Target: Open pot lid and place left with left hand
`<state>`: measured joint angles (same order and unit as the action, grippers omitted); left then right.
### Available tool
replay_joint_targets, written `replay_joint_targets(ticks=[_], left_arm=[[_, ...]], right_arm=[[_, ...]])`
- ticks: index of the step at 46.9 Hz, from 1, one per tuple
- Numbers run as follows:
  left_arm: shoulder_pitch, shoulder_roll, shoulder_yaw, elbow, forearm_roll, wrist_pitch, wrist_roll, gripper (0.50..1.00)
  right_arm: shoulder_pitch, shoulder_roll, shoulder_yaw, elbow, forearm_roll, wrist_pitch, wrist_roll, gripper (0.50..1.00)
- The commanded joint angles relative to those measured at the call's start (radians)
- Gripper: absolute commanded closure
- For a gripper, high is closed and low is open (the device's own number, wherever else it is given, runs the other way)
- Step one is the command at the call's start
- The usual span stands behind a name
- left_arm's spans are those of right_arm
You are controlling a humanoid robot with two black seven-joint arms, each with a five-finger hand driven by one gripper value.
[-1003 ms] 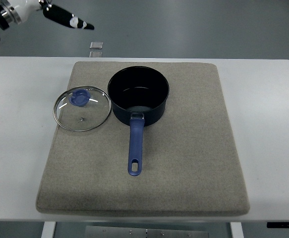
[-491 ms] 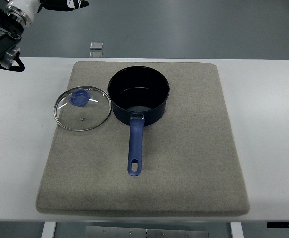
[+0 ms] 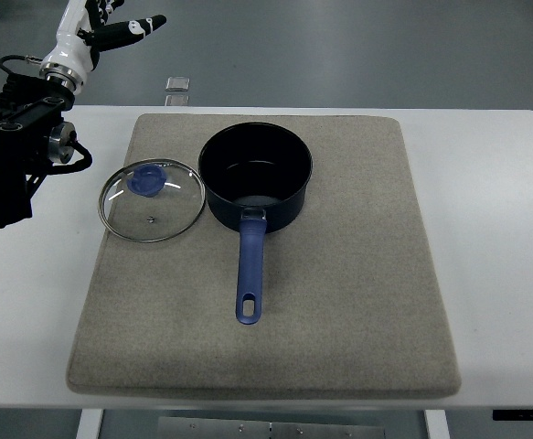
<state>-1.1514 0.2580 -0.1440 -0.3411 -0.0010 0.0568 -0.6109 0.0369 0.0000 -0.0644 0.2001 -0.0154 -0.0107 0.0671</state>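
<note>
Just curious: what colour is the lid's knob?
Blue, clearest in the top view: the knob on the glass lid.

pot point(image 3: 255, 176) dark blue | lid point(image 3: 152, 200) clear, blue knob | mat point(image 3: 339, 274) grey-beige | table point(image 3: 495, 229) white

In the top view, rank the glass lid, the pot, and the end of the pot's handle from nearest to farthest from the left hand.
From the left hand, raised at upper left:
1. Glass lid, on the mat left of the pot.
2. Pot, mat centre.
3. Handle end, pointing toward the robot.
</note>
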Motion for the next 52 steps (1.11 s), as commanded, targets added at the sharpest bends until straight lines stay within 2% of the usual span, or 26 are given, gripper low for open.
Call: replay_joint_targets(ticks=[1, 7, 16, 22, 33, 52], left_arm=[[0.001, 0.0, -0.016, 0.007, -0.054, 0.0, 0.0, 0.561], [0.009, -0.008, -0.026, 0.008, -0.114, 0.0, 0.005, 0.557], [0.068, -0.011, -0.16, 0.008, -0.252, -0.003, 0.007, 0.551], [0.079, -0.051, -0.186, 0.027, -0.257, -0.005, 0.007, 0.549], [0.09, -0.114, -0.221, 0.131, -0.252, -0.127, 0.005, 0.544], [0.088, -0.126, -0.216, 0.14, -0.24, -0.127, 0.005, 0.538]], right_arm=[[0.0, 0.0, 0.0, -0.001, 0.0, 0.0, 0.0, 0.583], [0.0, 0.0, 0.0, -0.001, 0.0, 0.0, -0.001, 0.583], [0.0, 0.0, 0.0, 0.001, 0.0, 0.0, 0.0, 0.583], [0.0, 0.0, 0.0, -0.001, 0.0, 0.0, 0.0, 0.583], [0.0, 0.0, 0.0, -0.001, 0.0, 0.0, 0.0, 0.583], [0.0, 0.0, 0.0, 0.001, 0.0, 0.0, 0.0, 0.583]])
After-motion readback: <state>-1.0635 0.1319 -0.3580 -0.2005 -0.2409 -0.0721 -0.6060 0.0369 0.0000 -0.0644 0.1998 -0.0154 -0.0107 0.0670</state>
